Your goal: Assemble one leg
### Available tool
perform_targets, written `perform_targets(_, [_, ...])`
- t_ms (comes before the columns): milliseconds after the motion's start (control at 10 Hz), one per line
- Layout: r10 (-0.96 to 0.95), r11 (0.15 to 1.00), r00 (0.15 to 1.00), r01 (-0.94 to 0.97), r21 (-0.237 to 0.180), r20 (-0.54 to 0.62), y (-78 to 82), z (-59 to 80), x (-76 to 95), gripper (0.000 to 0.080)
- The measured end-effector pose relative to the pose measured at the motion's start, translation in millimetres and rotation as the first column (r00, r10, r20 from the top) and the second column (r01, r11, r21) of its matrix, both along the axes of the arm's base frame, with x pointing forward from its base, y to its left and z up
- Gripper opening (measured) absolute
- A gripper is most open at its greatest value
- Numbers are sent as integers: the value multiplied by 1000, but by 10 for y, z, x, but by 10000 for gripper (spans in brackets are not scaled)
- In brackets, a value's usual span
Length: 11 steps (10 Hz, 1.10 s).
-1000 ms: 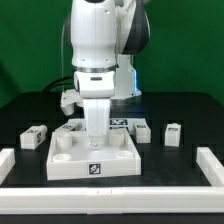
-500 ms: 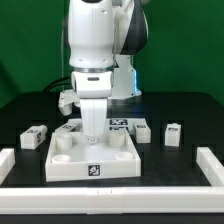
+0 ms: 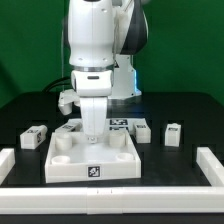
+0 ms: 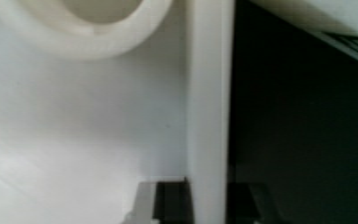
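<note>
White leg [image 3: 143, 131] near hand [image 3: 93, 136]; apart

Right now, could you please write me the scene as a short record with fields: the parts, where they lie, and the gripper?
Panel: large white square panel, flat on the dark table; the round corner sockets that show hold no leg.
Gripper: gripper points down over the panel's rear part; it is nearly shut.
Loose legs: left leg at the exterior view's left of the panel; middle leg near its rear corner at the right; right leg further right.
Wrist view: one empty socket and the panel's edge.
</note>
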<state>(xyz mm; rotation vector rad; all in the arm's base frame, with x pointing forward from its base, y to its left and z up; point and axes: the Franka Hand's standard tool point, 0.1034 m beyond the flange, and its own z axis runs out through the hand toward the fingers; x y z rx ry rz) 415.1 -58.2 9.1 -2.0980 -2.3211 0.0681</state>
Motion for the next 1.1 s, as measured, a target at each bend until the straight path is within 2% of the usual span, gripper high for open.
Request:
perform_targets(400, [-2,1000,1000,2,0,1,6,0,4,60])
perform_targets(700, [-93,996,995,92,8,23,330,-14,195,60])
perform_targets(900, [-121,993,992,120,15,32,556,-14,232,60])
perform_targets(1100, [-115,993,993,115,24,34,867,-12,315,60])
